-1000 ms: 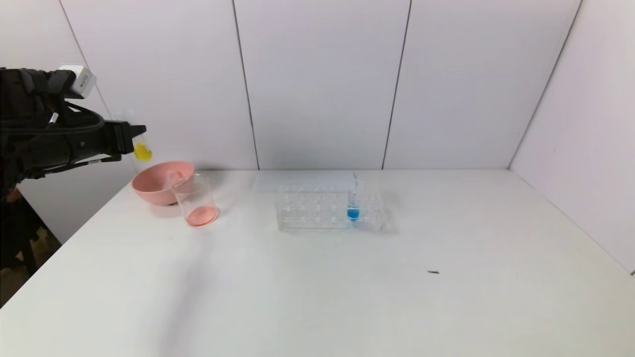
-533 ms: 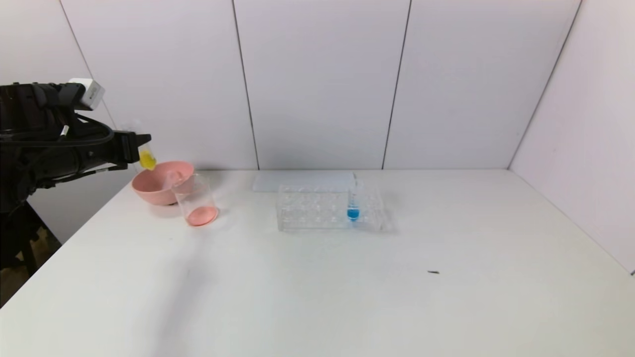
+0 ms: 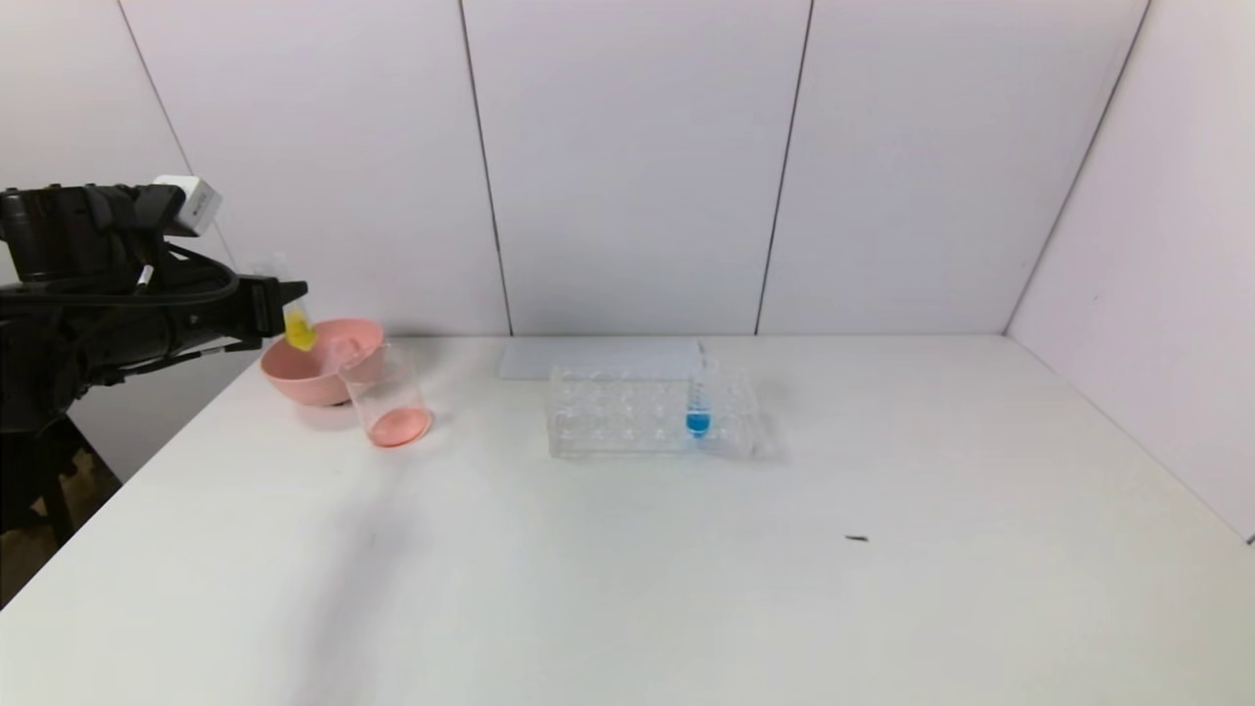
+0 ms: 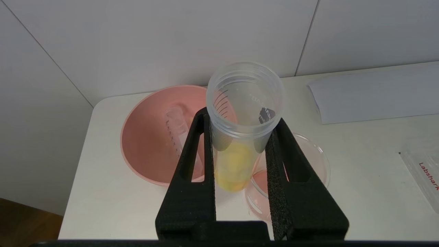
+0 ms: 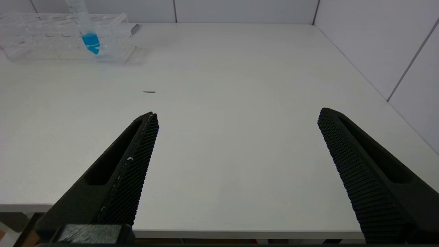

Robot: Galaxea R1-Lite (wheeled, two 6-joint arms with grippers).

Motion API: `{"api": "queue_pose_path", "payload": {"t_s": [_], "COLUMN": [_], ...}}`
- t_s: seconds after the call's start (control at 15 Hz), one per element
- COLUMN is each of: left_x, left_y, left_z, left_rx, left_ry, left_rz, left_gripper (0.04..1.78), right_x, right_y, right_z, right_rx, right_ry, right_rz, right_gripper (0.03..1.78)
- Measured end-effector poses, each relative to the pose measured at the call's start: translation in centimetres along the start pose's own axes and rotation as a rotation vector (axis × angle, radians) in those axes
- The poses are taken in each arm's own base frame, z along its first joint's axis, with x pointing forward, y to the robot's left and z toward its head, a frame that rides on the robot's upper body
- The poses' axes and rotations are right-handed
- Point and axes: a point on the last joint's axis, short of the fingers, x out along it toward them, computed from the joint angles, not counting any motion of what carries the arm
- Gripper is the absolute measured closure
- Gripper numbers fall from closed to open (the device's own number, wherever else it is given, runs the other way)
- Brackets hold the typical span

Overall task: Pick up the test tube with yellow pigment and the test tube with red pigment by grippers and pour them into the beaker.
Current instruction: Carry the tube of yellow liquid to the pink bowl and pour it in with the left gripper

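White table (image 3: 686, 569) spans the whole work area, white wall panels behind. Clear plastic tube rack (image 3: 627, 412) sits mid-table, one blue-liquid tube (image 3: 698, 397) upright in it. Left gripper (image 3: 284, 302), black with flat jaws, hangs above the table's far-left corner, clamped on the slim clear test tube with yellow pigment (image 3: 297, 324); tube slightly tilted, yellow tip over the pink plastic bowl (image 3: 314, 361). An emptied clear tube (image 4: 178, 128) lies inside the bowl. Clear glass beaker (image 3: 385, 395) stands just beside the bowl, orange-red liquid at its bottom. Right gripper (image 5: 236, 120) hovers low by the near table edge, jaws wide apart, holding nothing.
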Motion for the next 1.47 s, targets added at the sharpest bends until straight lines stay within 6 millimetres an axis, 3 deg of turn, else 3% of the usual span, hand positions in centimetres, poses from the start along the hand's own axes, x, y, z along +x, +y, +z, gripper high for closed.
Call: {"api": "queue_pose_path", "payload": {"t_s": [1.47], "left_x": [1.7], "left_y": [0.9], "left_z": [-2.6], "left_rx": [0.103], "left_ry": [0.061], "left_rz": [0.009], "left_gripper": [1.38], "right_x": [0.0], "right_y": [0.0], "right_z": [0.0], "right_rx": [0.0], "right_ry": [0.0], "right_rz": [0.0], "right_gripper": [0.11]}}
